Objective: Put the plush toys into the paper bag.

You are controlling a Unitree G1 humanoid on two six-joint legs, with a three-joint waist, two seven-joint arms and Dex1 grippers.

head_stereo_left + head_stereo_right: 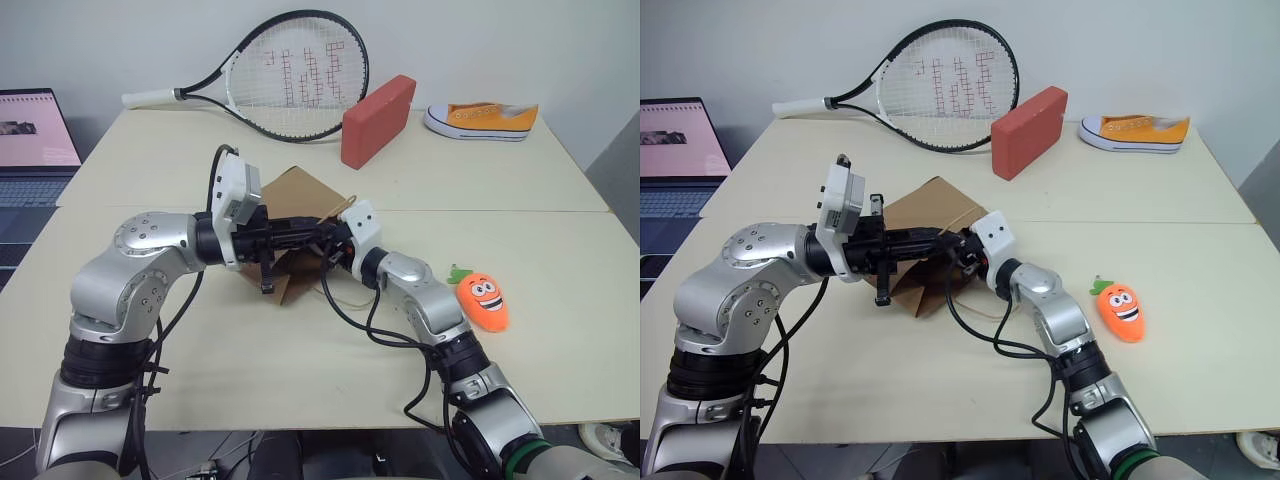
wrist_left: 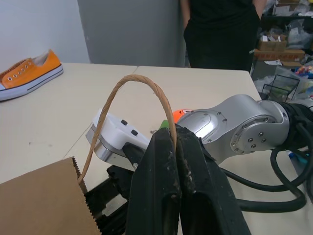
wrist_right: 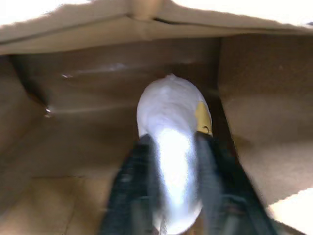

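Note:
The brown paper bag [image 1: 297, 190] lies on its side mid-table, mouth toward me. My left gripper [image 2: 175, 142] is shut on one of its tan cord handles [image 2: 132, 83], holding the mouth up. My right gripper [image 3: 173, 147] reaches into the bag, and its fingers stand apart on either side of the white fried-egg plush [image 3: 168, 112], whose yellow yolk shows at one edge. The orange carrot plush [image 1: 484, 300] with its green top lies on the table to the right of my right forearm, untouched.
A tennis racket [image 1: 295, 75], a red block [image 1: 378, 120] and an orange-and-white sneaker [image 1: 480, 120] sit along the far side of the table. A laptop [image 1: 35, 140] stands at the far left. A person in black [image 2: 220, 29] stands to the right of the table.

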